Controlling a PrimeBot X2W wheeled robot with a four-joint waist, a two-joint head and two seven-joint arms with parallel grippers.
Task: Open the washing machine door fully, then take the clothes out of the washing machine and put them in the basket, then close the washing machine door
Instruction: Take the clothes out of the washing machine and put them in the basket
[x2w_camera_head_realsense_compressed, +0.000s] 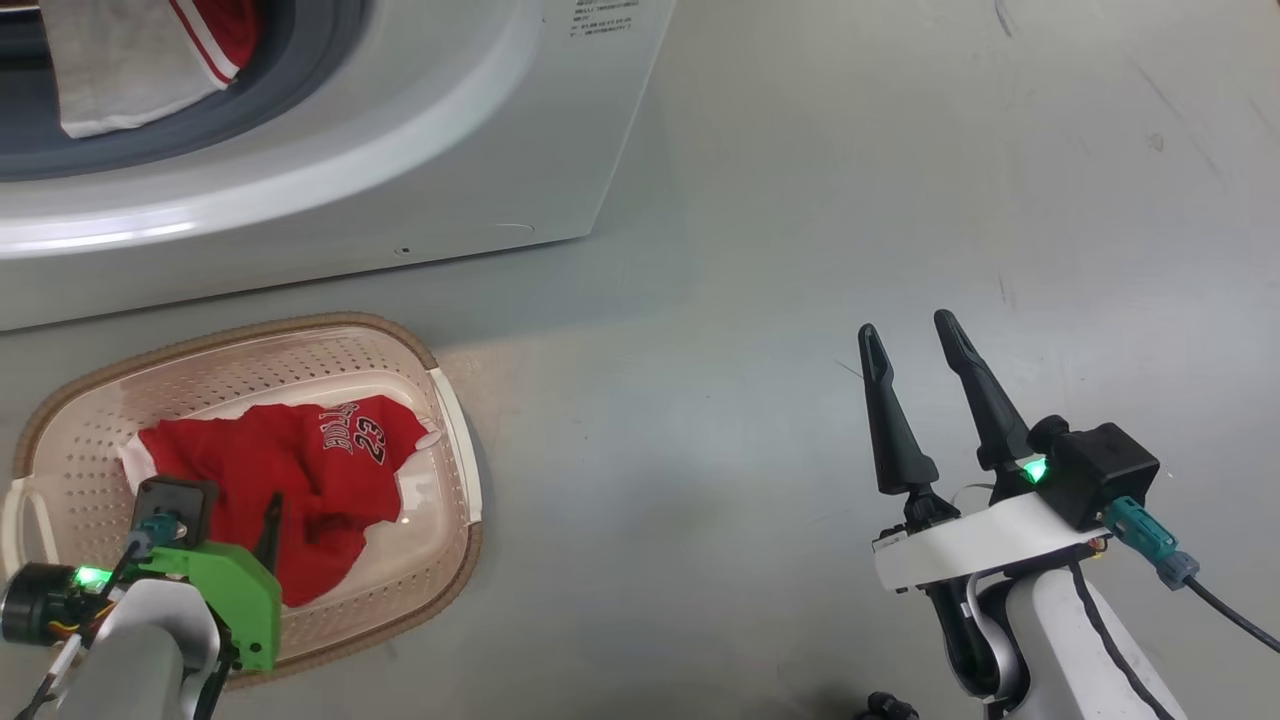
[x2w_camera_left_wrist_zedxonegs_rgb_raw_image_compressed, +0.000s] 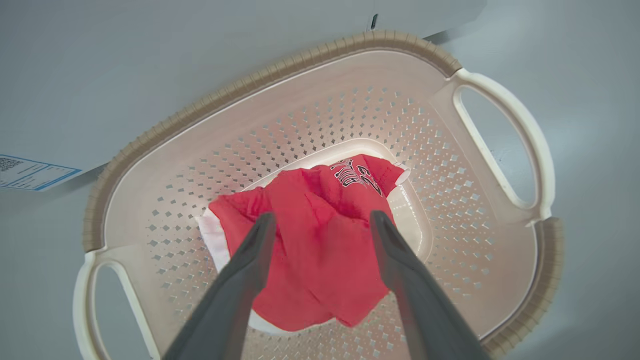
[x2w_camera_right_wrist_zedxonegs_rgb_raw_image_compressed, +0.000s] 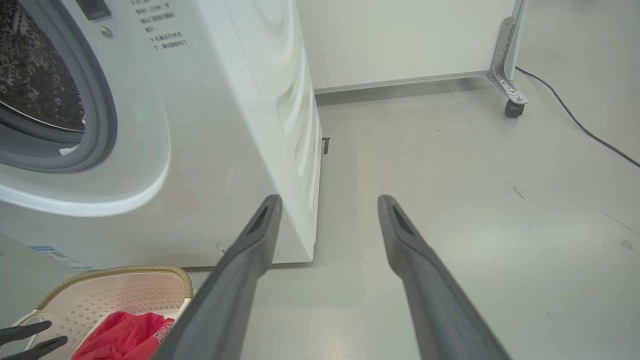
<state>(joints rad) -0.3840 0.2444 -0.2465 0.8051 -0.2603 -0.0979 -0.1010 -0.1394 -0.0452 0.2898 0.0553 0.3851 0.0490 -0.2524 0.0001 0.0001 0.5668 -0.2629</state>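
Okay, my left fingers (x2w_camera_left_wrist_zedxonegs_rgb_raw_image_compressed: 250, 260) are pointing down at a slant into the basket (x2w_camera_left_wrist_zedxonegs_rgb_raw_image_compressed: 250, 85), spread well apart with nothing clamped between them. They hang over a red jersey (x2w_camera_left_wrist_zedxonegs_rgb_raw_image_compressed: 320, 270) that lies crumpled on the basket's bottom, lettering and number showing; whether the tips touch the cloth I can't tell. On the head view the left forearm sits low at the basket's near edge. Over on my right, the right fingers (x2w_camera_head_realsense_compressed: 985, 400) are spread too and empty, raised over bare floor (x2w_camera_head_realsense_compressed: 800, 200), well apart from the basket. Up in the washing machine (x2w_camera_head_realsense_compressed: 400, 150), more red cloth (x2w_camera_head_realsense_compressed: 215, 30) shows in the open mouth beside a pale grey piece (x2w_camera_head_realsense_compressed: 120, 80).
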